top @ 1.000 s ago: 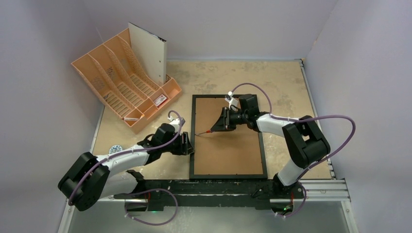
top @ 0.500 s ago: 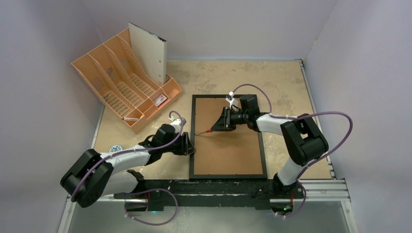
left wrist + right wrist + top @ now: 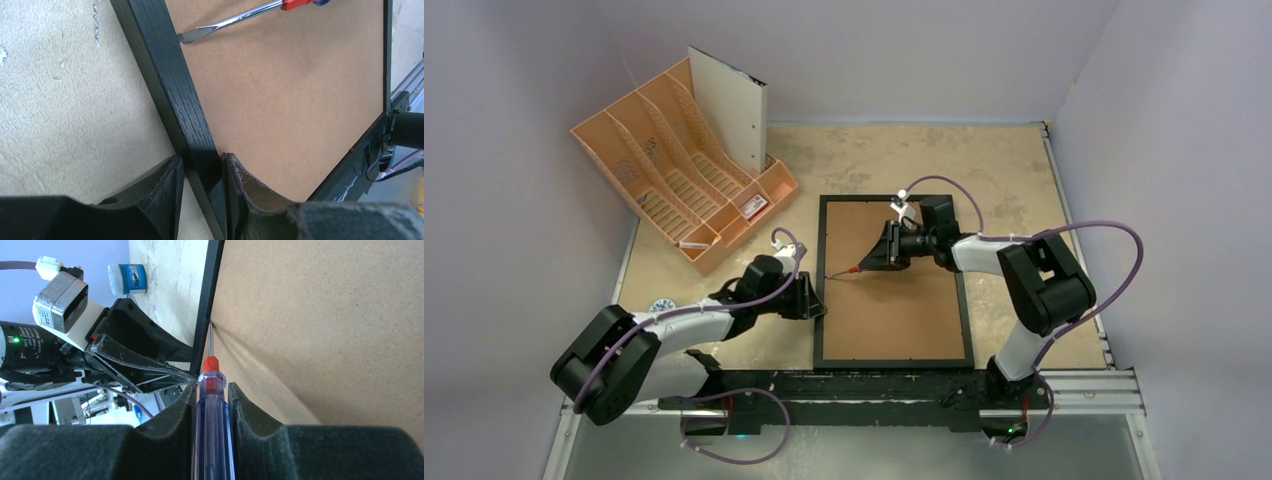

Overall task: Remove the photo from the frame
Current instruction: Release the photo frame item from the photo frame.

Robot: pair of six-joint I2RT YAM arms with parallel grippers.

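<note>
The black frame (image 3: 819,290) lies face down, its brown fibreboard back (image 3: 894,300) up. The photo is hidden under the board. My left gripper (image 3: 814,303) is shut on the frame's left rail (image 3: 172,90), one finger outside, one on the board. My right gripper (image 3: 876,258) is shut on a blue and red screwdriver (image 3: 212,405). Its flat tip (image 3: 185,36) touches the inner edge of the left rail, where the board meets the frame (image 3: 210,322).
An orange file organiser (image 3: 679,180) stands at the back left with a white sheet (image 3: 732,110) upright in it. A small blue and white tub (image 3: 662,306) sits by the left arm; it also shows in the right wrist view (image 3: 128,278). A metal rail (image 3: 1084,385) runs along the near edge.
</note>
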